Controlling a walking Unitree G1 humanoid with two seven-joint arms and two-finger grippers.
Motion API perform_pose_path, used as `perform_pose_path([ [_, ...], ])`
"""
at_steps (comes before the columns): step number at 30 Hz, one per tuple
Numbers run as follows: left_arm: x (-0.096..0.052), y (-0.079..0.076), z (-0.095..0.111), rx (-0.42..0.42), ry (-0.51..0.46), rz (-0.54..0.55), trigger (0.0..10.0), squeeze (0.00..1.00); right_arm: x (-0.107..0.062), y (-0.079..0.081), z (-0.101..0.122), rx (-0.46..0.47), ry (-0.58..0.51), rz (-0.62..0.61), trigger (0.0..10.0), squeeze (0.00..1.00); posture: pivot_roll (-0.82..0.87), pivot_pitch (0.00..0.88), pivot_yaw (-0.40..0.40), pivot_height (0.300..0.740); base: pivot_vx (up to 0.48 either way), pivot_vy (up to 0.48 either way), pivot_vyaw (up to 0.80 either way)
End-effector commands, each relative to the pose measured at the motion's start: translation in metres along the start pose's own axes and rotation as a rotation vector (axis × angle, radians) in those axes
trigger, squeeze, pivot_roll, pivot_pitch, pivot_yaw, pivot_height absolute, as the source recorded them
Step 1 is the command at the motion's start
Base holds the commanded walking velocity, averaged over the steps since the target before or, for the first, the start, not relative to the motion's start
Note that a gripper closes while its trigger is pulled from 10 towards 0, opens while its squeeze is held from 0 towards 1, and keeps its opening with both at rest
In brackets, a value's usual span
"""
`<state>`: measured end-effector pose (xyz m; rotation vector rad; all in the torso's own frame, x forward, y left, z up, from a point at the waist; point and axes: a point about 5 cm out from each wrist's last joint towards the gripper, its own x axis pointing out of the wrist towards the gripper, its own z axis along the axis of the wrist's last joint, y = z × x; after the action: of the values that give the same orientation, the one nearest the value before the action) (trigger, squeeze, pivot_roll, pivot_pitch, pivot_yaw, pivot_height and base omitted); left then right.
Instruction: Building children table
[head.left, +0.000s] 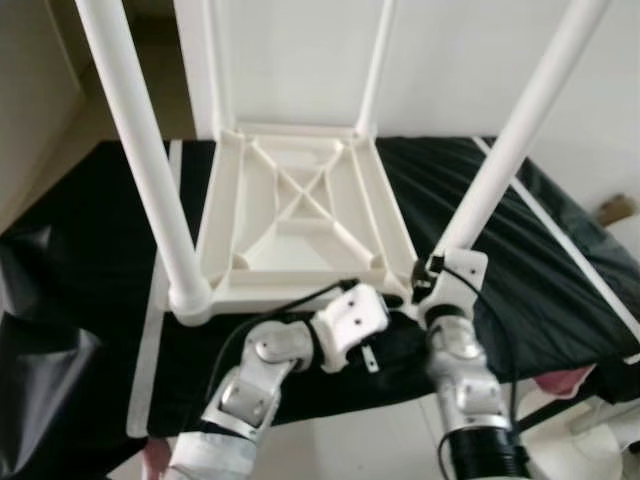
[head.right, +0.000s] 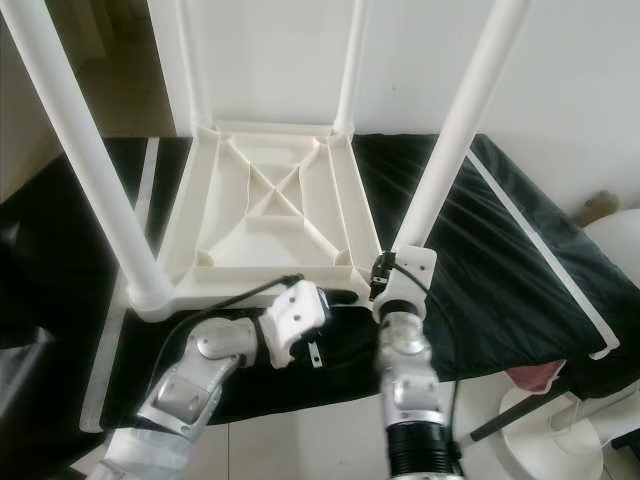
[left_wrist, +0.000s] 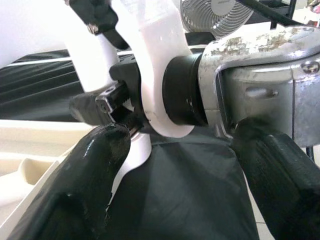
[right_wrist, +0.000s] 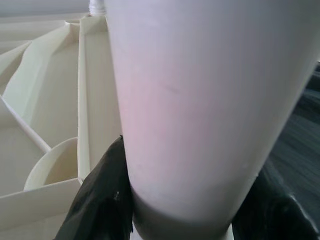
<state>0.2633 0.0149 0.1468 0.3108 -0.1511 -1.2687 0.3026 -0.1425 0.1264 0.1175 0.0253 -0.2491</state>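
A black cloth (head.left: 560, 260) is covering the bed under the upturned white table top (head.left: 300, 215). At 5 o'clock, the right gripper (right_wrist: 175, 210) is clamping its fingers (right_wrist: 102, 200) on the table leg (head.left: 510, 140); the left gripper (left_wrist: 175, 165), fingers apart, is hovering just beside it.

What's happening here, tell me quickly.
The robot is putting together a white children's table. The tabletop lies upside down on a black cloth, with four legs standing up from its corners. The right tool is shut on the near right leg at its base. The left tool, fingers open, sits just beside that corner, not gripping anything.
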Motion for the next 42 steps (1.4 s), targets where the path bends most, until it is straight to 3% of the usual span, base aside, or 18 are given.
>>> perform_pose_path([
  [1, 0.006, -0.002, 0.002, -0.008, -0.012, 0.065, 10.0, 0.0, -0.004, 0.003, -0.012, -0.015, 0.063, 0.016, 10.0, 0.0, 0.05, 0.0, -0.075, 0.74, 0.0, 0.0, 0.0],
  [11, 0.005, -0.002, 0.001, -0.009, -0.008, 0.071, 10.0, 0.0, -0.004, -0.002, -0.012, -0.019, 0.071, -0.021, 10.0, 0.0, 0.06, 0.0, -0.079, 0.74, 0.0, 0.0, 0.0],
  [12, 0.004, -0.002, 0.001, -0.009, -0.008, 0.071, 10.0, 0.0, -0.004, -0.003, -0.009, -0.011, 0.06, -0.028, 10.0, 0.82, 0.06, 0.0, -0.077, 0.74, 0.0, 0.0, 0.0],
  [13, 0.004, -0.002, 0.001, -0.009, -0.008, 0.071, 10.0, 0.0, -0.004, -0.003, -0.009, -0.011, 0.06, -0.028, 10.0, 0.82, 0.06, 0.0, -0.077, 0.74, 0.0, 0.0, 0.0],
  [14, 0.004, -0.003, 0.0, -0.009, -0.007, 0.069, 10.0, 0.0, -0.003, -0.005, -0.003, 0.004, 0.03, -0.012, 10.0, 1.0, 0.05, 0.0, -0.074, 0.74, 0.0, 0.0, 0.0],
  [26, 0.005, -0.003, 0.001, 0.0, -0.007, 0.063, 10.0, 0.0, 0.003, -0.011, 0.003, -0.053, 0.011, 0.147, 10.0, 1.0, 0.05, 0.0, -0.072, 0.74, 0.0, 0.0, 0.0],
  [27, 0.005, -0.003, 0.001, 0.0, -0.007, 0.063, 10.0, 0.0, 0.003, -0.014, 0.004, -0.055, 0.007, 0.186, 10.0, 0.09, 0.05, 0.0, -0.072, 0.74, 0.0, 0.0, 0.0],
  [29, 0.005, -0.003, 0.001, 0.0, -0.007, 0.063, 10.0, 0.0, 0.003, -0.014, 0.004, -0.055, 0.007, 0.186, 10.0, 0.09, 0.05, 0.0, -0.072, 0.74, 0.0, 0.0, 0.0],
  [30, 0.004, -0.003, 0.0, 0.002, -0.004, 0.062, 10.0, 0.0, 0.003, -0.016, 0.005, -0.053, -0.004, 0.213, 10.0, 0.0, 0.05, 0.0, -0.072, 0.74, 0.0, 0.0, 0.0],
  [36, 0.004, -0.001, -0.001, 0.021, 0.005, 0.081, 10.0, 0.0, 0.003, -0.023, 0.008, -0.074, -0.029, 0.283, 10.0, 0.0, 0.05, 0.0, -0.068, 0.74, 0.0, 0.0, 0.0],
  [37, 0.004, 0.001, -0.001, 0.027, 0.006, 0.095, 10.0, 0.0, 0.004, -0.034, 0.008, -0.12, -0.038, 0.3, 10.0, 0.0, 0.05, 0.0, -0.064, 0.74, 0.0, 0.0, 0.0],
  [42, 0.004, 0.002, -0.001, 0.033, 0.01, 0.107, 10.0, 0.0, 0.006, -0.048, 0.005, -0.17, -0.023, 0.369, 10.0, 0.0, 0.05, 0.0, -0.062, 0.74, 0.0, 0.0, 0.0],
])
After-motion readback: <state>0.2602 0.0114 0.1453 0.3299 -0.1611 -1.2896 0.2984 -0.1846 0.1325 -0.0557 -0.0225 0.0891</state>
